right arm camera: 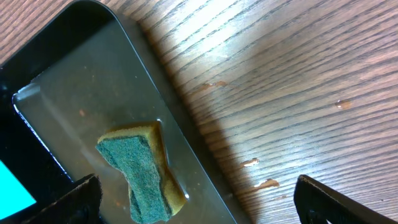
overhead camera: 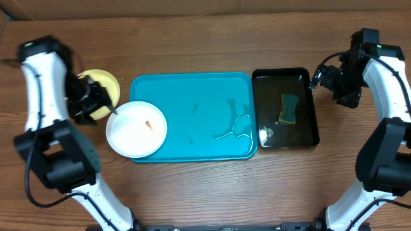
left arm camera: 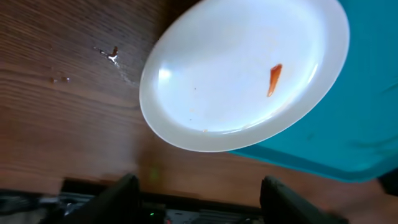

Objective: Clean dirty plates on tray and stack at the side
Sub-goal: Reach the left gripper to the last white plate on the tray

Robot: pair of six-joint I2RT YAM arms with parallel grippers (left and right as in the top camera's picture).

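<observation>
A white plate [overhead camera: 136,129] with an orange-red smear lies half on the left end of the turquoise tray [overhead camera: 192,90] and half over the table; it takes up about a third of the left wrist view [left arm camera: 242,68]. A pale yellow-green plate [overhead camera: 103,82] sits on the table left of the tray, partly hidden by my left arm. A third plate is not in view. My left gripper [overhead camera: 96,102] is open and empty, just left of the white plate, not touching it. My right gripper [overhead camera: 324,78] is open and empty above the black tray's right edge.
A black tray [overhead camera: 285,108] holding water stands right of the turquoise tray, with a green and yellow sponge [overhead camera: 289,109] in it, also in the right wrist view [right arm camera: 140,168]. Water puddles lie on the turquoise tray's right half [overhead camera: 231,128]. Droplets dot the table [right arm camera: 261,183].
</observation>
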